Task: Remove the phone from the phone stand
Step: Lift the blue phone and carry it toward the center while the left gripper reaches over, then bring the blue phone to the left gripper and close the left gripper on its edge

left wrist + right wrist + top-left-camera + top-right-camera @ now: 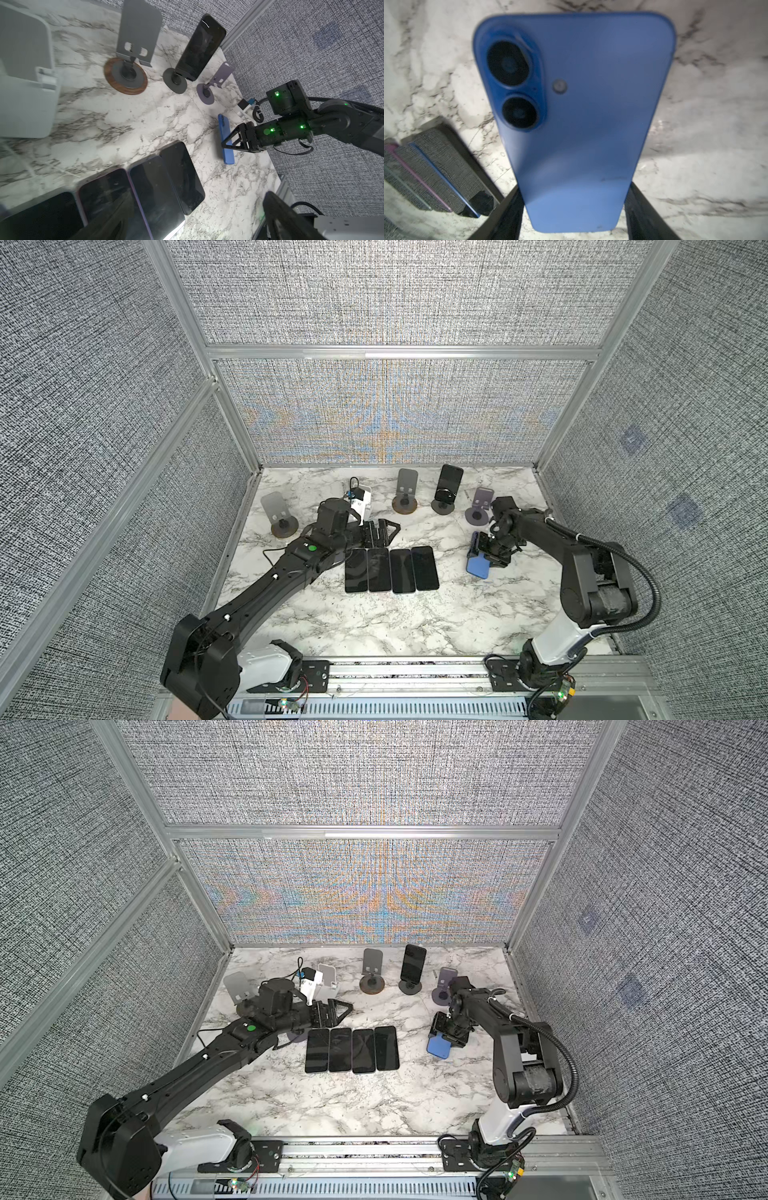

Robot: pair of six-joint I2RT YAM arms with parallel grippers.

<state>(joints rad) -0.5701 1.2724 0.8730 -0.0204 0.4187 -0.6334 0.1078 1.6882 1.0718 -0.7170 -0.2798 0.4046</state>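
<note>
My right gripper (478, 556) (574, 216) is shut on a blue phone (478, 569) (439, 1048) (226, 143) (581, 114), one finger on each long edge. The phone hangs back up and tilted, with its free end low over the marble, in front of an empty purple phone stand (481, 506) (219, 78). A black phone (449, 482) (413, 963) (200, 47) leans on a dark phone stand (442, 506) at the back. My left gripper (383, 533) (332, 1013) is open and holds nothing, just behind a row of phones.
Several dark phones (390, 570) (145, 193) lie face up side by side mid-table. Empty grey stands (405, 489) (277, 512) and a white stand (362, 499) line the back and left. Fabric walls close in the marble table (374, 626).
</note>
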